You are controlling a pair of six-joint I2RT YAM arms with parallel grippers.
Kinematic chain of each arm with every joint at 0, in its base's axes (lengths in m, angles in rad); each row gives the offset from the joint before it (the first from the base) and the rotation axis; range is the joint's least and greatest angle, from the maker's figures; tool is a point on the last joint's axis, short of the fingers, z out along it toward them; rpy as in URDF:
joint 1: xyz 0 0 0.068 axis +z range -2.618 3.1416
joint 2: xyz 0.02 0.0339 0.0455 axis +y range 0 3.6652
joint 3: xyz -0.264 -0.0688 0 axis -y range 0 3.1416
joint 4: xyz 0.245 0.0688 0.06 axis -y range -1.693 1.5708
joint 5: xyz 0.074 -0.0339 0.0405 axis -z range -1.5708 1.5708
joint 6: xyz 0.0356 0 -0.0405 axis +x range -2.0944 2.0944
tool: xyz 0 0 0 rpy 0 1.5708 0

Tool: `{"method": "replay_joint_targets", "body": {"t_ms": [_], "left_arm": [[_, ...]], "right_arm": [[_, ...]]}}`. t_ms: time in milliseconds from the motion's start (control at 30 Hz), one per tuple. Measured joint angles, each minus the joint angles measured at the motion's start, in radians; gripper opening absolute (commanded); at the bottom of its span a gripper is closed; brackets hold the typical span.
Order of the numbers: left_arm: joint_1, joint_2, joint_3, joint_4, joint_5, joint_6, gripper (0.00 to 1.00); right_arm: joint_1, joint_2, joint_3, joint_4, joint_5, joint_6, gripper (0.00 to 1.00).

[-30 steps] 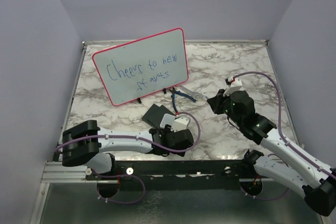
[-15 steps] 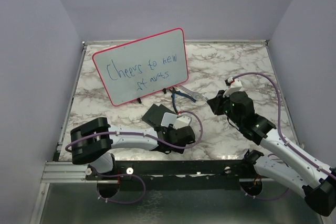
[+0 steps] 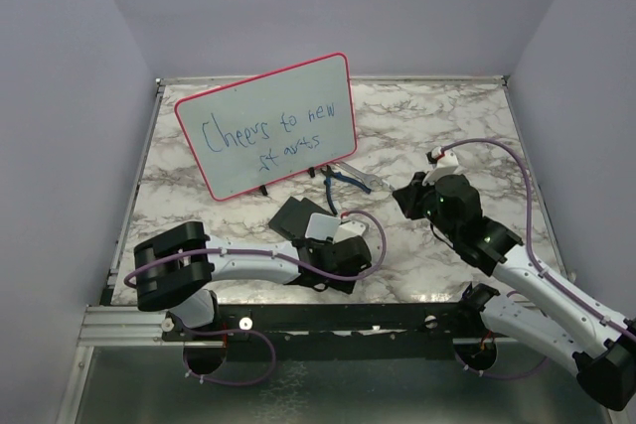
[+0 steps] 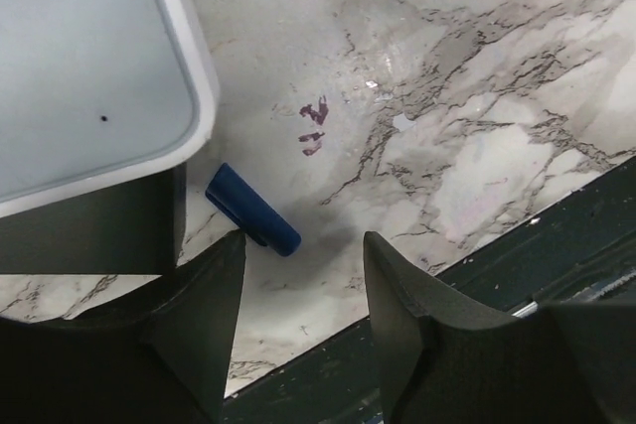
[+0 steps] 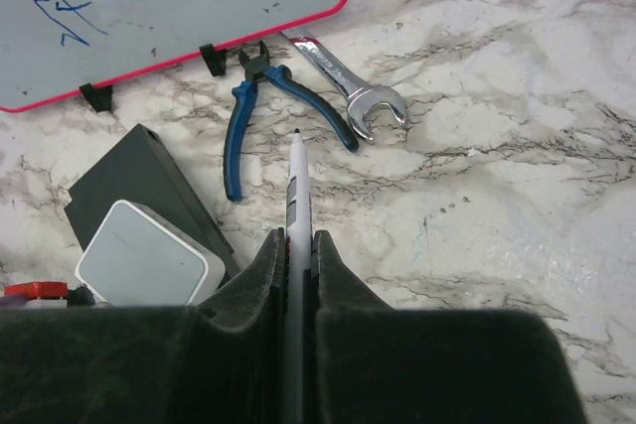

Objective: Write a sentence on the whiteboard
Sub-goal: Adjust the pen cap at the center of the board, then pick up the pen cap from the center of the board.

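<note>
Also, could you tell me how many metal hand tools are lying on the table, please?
2. Blue-handled pliers lie in front of the whiteboard, at its right end, and a wrench lies right beside them, farther right. More could be hidden behind the board.

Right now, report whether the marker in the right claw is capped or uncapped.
Uncapped: the marker held in the right claw shows a bare pointed tip; a blue cap lies on the table.

The table (image 3: 437, 126) is finished in white marble with grey veining. The whiteboard (image 3: 266, 126), at 11 o'clock, is white, framed in red-pink and footed in black. The sentence (image 3: 268, 136) is written in blue. The pliers (image 5: 238, 126) are handled in blue, and the wrench (image 5: 343, 74) is silver. The marker (image 5: 296, 196) is white, and the cap (image 4: 252, 210) is blue.
</note>
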Motion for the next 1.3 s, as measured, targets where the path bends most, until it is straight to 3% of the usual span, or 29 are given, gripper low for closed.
{"method": "replay_joint_targets", "body": {"t_ms": [433, 533, 667, 833, 1000, 1300], "left_arm": [[-0.002, 0.111, 0.093, 0.106, 0.051, 0.076, 0.51], [-0.003, 0.108, 0.093, 0.107, 0.051, 0.108, 0.55], [-0.003, 0.044, 0.063, 0.108, 0.051, 0.190, 0.61], [-0.003, -0.069, 0.011, 0.108, 0.056, 0.367, 0.61], [-0.003, -0.073, 0.002, 0.101, 0.089, 0.545, 0.60], [-0.003, -0.027, 0.005, 0.104, 0.103, 0.701, 0.57]], "right_arm": [[0.000, -0.047, 0.000, -0.021, 0.033, 0.000, 0.01], [0.000, -0.060, 0.000, -0.026, 0.047, 0.000, 0.01], [0.000, -0.066, 0.001, -0.030, 0.060, 0.000, 0.01], [0.000, -0.069, 0.001, -0.037, 0.064, 0.000, 0.01], [0.000, -0.090, 0.001, -0.056, 0.070, 0.000, 0.01], [0.000, -0.116, 0.001, -0.082, 0.082, 0.004, 0.01]]}}
